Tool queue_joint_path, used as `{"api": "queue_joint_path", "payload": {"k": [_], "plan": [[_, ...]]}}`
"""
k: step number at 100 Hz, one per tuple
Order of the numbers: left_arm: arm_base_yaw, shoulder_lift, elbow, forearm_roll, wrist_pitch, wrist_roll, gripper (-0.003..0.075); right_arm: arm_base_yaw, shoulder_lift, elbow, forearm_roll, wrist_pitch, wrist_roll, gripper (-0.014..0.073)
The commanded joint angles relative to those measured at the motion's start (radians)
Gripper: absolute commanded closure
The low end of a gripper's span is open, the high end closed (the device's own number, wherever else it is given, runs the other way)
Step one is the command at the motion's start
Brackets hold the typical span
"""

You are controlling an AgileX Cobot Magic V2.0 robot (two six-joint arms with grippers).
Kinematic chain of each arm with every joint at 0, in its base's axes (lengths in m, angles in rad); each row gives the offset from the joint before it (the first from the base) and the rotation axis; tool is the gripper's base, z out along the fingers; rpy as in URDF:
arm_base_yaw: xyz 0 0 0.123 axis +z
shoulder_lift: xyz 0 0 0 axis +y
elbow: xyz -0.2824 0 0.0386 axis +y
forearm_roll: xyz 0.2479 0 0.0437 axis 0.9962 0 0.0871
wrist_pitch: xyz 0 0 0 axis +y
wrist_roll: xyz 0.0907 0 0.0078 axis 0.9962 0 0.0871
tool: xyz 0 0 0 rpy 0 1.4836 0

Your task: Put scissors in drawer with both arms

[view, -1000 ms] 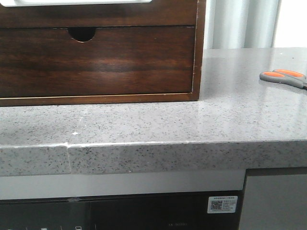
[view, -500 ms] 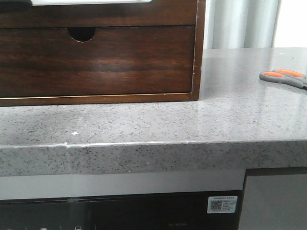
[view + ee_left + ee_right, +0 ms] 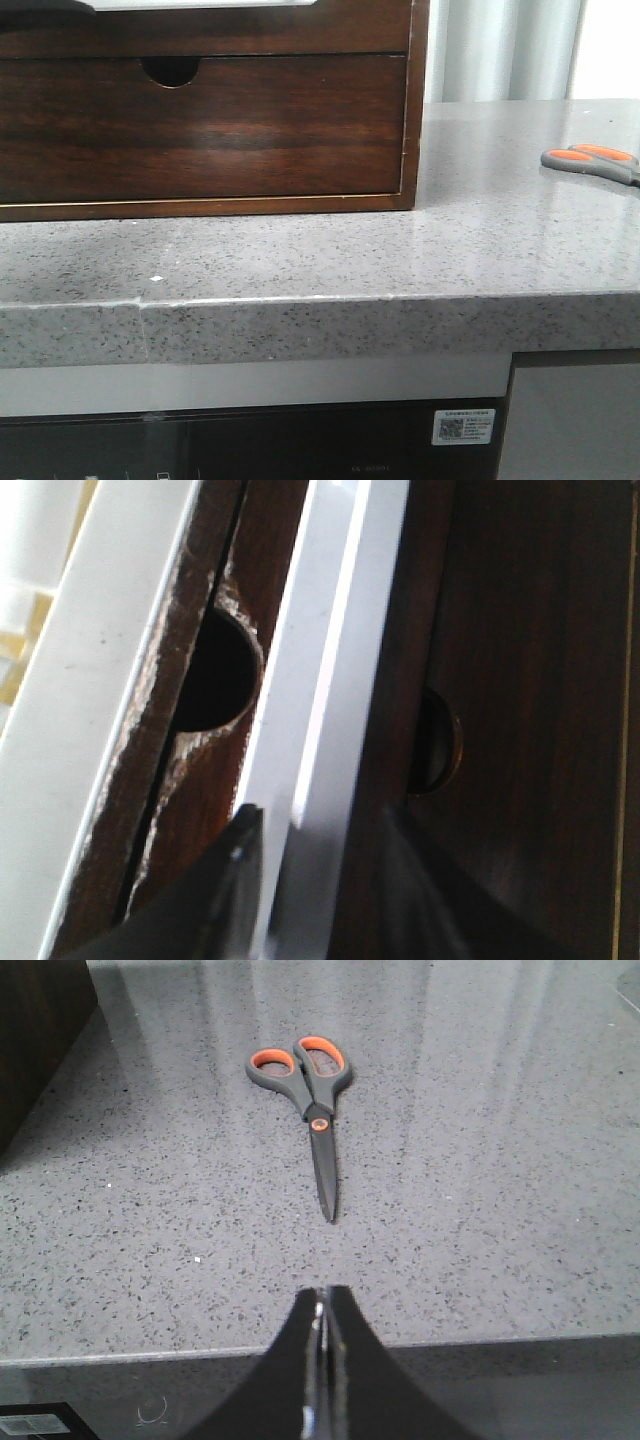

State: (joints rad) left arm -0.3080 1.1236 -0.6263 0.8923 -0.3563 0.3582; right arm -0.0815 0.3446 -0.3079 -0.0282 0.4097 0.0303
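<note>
The scissors point(image 3: 590, 162), grey handles with orange inserts, lie flat on the counter at the far right; in the right wrist view point(image 3: 305, 1080) they lie closed, blades pointing toward my right gripper point(image 3: 323, 1298). That gripper is shut and empty, over the counter's front edge, well short of the blade tips. A white strip runs across the cabinet's top. In the left wrist view my left gripper point(image 3: 320, 880) is open, its dark fingers point(image 3: 240, 880) either side of a white strip point(image 3: 330, 680) next to a wooden front with a half-round cut-out point(image 3: 215, 670).
The wooden cabinet point(image 3: 415, 120) stands on the speckled grey counter point(image 3: 400, 260) at the left. Its lower drawer has a half-round notch point(image 3: 170, 70), which also shows in the left wrist view point(image 3: 440, 740). A dark appliance front point(image 3: 250, 445) sits below the counter.
In the front view a dark shape has crept in from the left along the top edge, covering more of the white strip. Scissors and cabinet have not moved.
</note>
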Motion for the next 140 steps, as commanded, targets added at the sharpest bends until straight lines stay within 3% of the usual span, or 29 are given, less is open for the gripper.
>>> {"api": "queue_joint_path", "payload": {"k": [1, 14, 53, 91, 140], "plan": [[-0.008, -0.012, -0.035, -0.019, -0.049, -0.004, 0.0606, 0.000, 0.018, -0.034, 0.000, -0.068, -0.006, 0.0690], [-0.008, -0.012, -0.035, -0.018, -0.049, -0.004, 0.0717, 0.000, 0.018, -0.034, 0.000, -0.068, -0.006, 0.0690], [-0.033, -0.016, -0.033, -0.018, -0.020, -0.021, 0.0716, 0.000, 0.018, -0.034, 0.001, -0.060, -0.006, 0.0690], [-0.200, -0.081, 0.011, -0.101, 0.230, -0.022, 0.0716, 0.000, 0.018, -0.034, 0.001, -0.055, -0.006, 0.0690], [-0.216, -0.248, 0.101, -0.114, 0.234, -0.022, 0.0716, 0.000, 0.018, -0.034, 0.002, -0.055, -0.006, 0.0690]]}}
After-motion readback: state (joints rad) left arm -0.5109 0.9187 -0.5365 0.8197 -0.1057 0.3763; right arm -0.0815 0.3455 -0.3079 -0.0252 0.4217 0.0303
